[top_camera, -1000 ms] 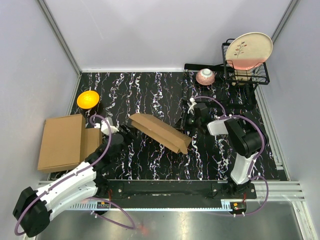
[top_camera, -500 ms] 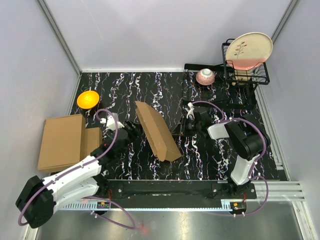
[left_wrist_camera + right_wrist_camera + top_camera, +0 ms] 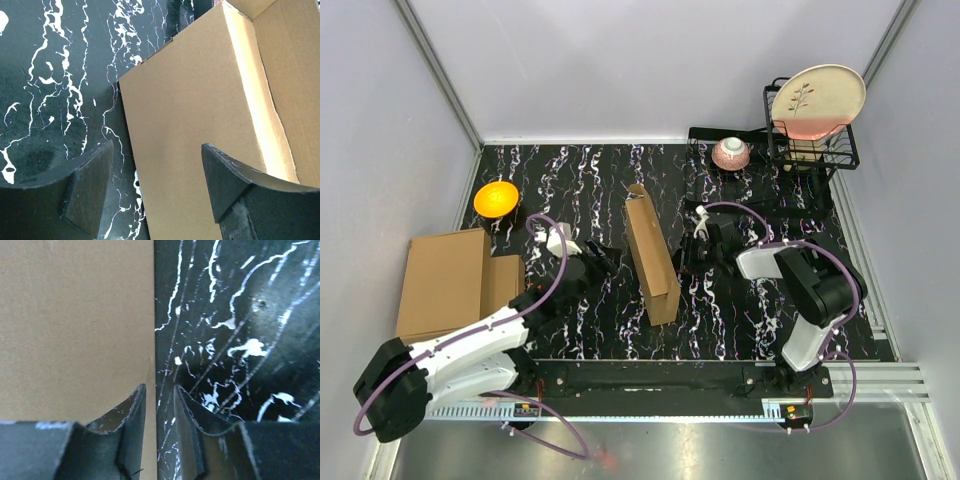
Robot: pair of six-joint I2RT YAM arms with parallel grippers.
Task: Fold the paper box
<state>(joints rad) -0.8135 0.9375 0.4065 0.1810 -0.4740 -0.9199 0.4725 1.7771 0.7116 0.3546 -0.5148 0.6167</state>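
Observation:
The paper box (image 3: 651, 258) is a long, narrow brown cardboard shape standing on the black marbled table (image 3: 590, 180), running almost straight from far to near. My left gripper (image 3: 603, 262) is just left of it, jaws wide open. In the left wrist view the paper box (image 3: 200, 125) fills the space ahead of the left gripper (image 3: 157, 145), and neither finger touches it. My right gripper (image 3: 688, 252) is close against its right side. In the right wrist view the right gripper (image 3: 159, 390) shows a narrow gap, with the edge of the paper box (image 3: 75, 325) running into it.
A stack of flat brown cardboard (image 3: 445, 285) lies at the left edge. An orange bowl (image 3: 496, 197) sits behind it. At the back right are a pink bowl (image 3: 731, 153) and a black wire rack (image 3: 810, 150) holding a plate (image 3: 817, 100).
The paper box has swung from a diagonal lie to nearly straight front to back. My left gripper has followed it to the right. The right gripper's jaws have parted a little.

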